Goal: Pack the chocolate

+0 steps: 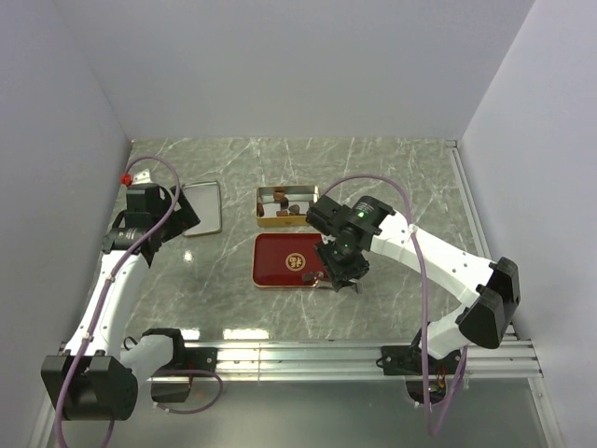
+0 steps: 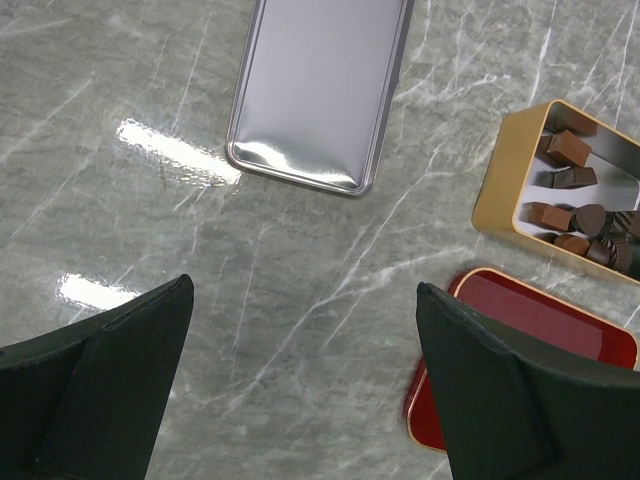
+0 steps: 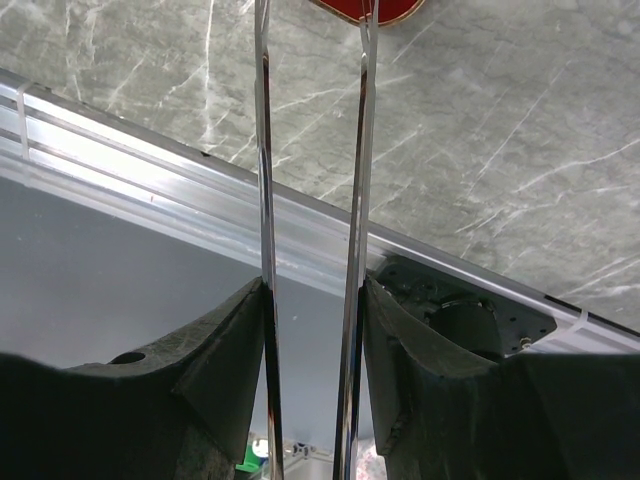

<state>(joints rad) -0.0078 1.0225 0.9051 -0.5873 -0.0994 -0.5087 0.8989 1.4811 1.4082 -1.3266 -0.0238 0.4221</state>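
Note:
Several dark brown chocolate pieces (image 2: 580,215) lie in a gold-rimmed box (image 2: 500,190) behind the red tray (image 2: 540,320). In the top view the box (image 1: 264,207) sits just beyond the tray (image 1: 280,252). Dark chocolate (image 1: 309,277) shows at the tray's near right corner. My right gripper (image 1: 341,271) hangs over that corner, part open, holding the long metal tongs (image 3: 265,150). Both blades run between its fingers (image 3: 230,340) toward the tray's edge (image 3: 340,10). My left gripper (image 2: 305,300) is open over bare marble left of the tray, holding nothing.
A silver lid (image 1: 201,207) lies flat on the marble at the back left, beyond my left gripper (image 1: 177,219). An aluminium rail (image 1: 308,355) runs along the near table edge. White walls close in the table on three sides.

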